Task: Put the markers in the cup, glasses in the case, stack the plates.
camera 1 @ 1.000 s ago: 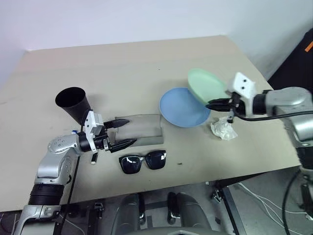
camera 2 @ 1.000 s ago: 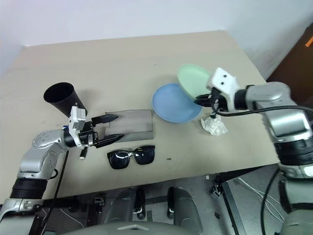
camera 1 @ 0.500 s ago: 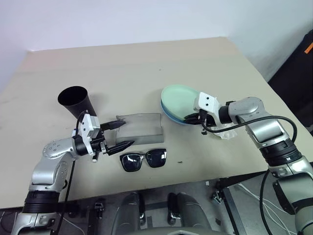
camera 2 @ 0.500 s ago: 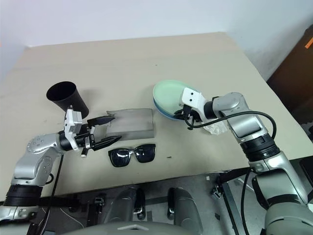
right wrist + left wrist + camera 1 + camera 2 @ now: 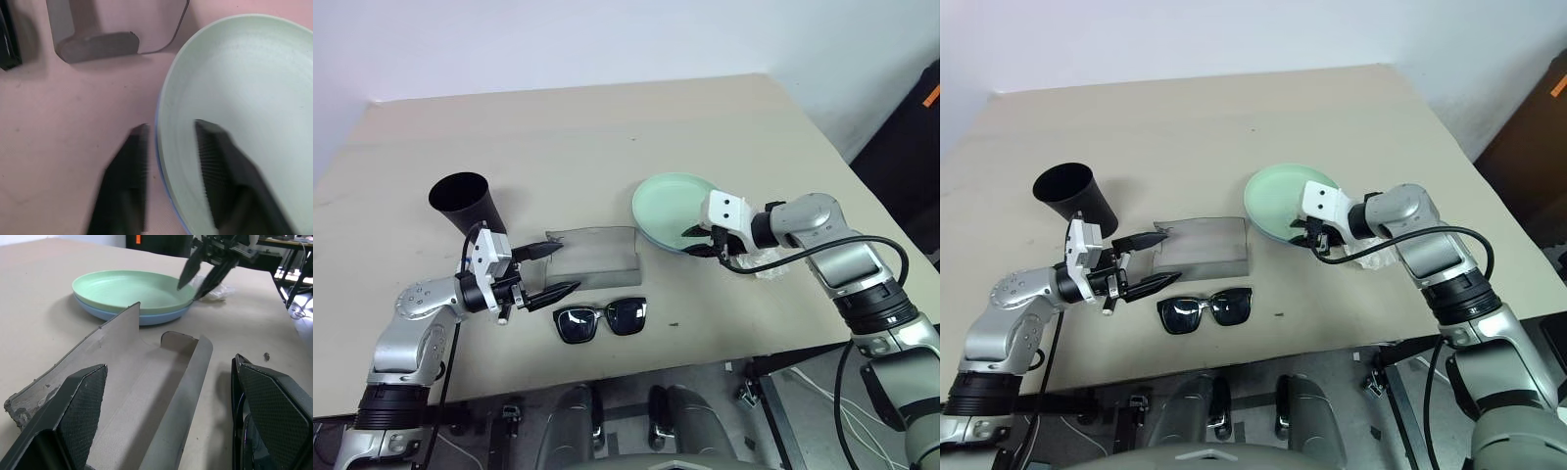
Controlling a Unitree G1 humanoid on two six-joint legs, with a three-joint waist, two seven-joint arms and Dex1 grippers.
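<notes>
Now | right gripper [image 5: 168, 161] parted, straddling green plate [image 5: 244, 98] rim | atop blue plate [image 5: 146, 319]

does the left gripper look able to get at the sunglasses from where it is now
Probably yes. The left gripper is open and hovers beside the grey case, with the sunglasses lying just next to it on the table. Nothing lies between them, so the way looks free.

You're looking at one plate [image 5: 668, 203] sitting stacked on the other plate [image 5: 146, 318], right of centre; case [image 5: 597, 253] lying to their left, glasses [image 5: 599, 321] just in front of it, cup [image 5: 465, 203] standing further left & behind
</notes>
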